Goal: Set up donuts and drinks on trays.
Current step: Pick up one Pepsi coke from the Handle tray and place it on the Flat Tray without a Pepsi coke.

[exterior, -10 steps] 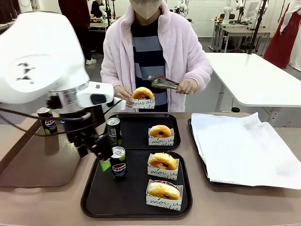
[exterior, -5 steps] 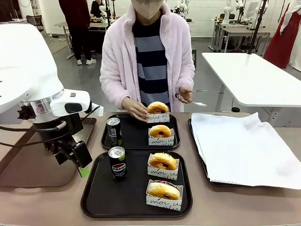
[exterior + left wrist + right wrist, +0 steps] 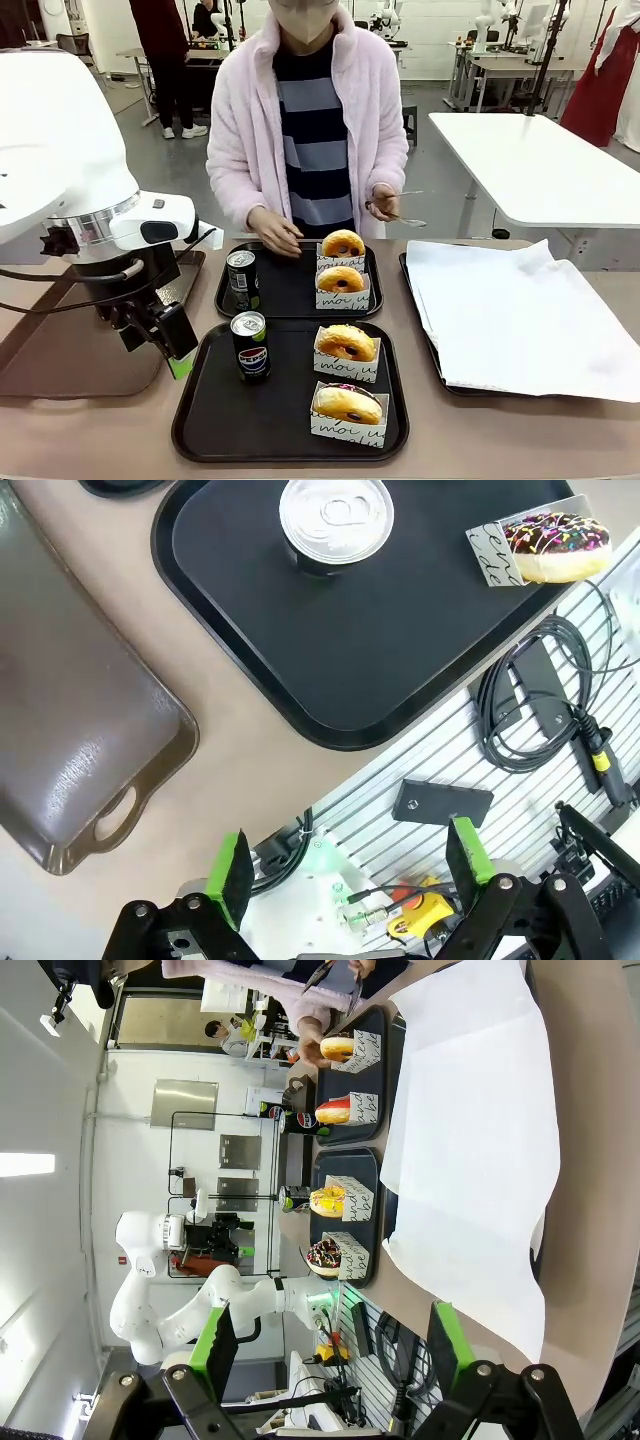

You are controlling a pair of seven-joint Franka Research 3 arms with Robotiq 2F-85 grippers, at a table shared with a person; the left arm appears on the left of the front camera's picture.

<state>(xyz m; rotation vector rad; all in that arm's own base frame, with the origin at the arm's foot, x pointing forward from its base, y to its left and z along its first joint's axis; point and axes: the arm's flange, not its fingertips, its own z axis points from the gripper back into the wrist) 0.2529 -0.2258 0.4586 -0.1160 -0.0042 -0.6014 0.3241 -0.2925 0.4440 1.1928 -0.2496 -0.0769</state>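
The left end effector [image 3: 178,352] hangs with its green pads spread apart and nothing between them, well above the tabletop [image 3: 100,440], beside the left rim of the near black tray [image 3: 200,425]. Just to its right on that tray a Pepsi can [image 3: 250,346] stands upright, and farther right two sleeved donuts sit one behind the other: the nearest donut [image 3: 349,407] and a yellow-iced donut [image 3: 347,343]. To the end effector's left lies the glossy brown tray [image 3: 70,350]. Beyond it, the far black tray [image 3: 290,290] holds a second can [image 3: 241,278] at its left side and two more sleeved donuts, a golden donut [image 3: 341,281] and a rear donut [image 3: 343,245]; the person's hand [image 3: 275,232] rests at that tray's far rim. The right end effector [image 3: 325,1345] also stands apart and empty, well away from the trays, facing the white paper [image 3: 470,1150]
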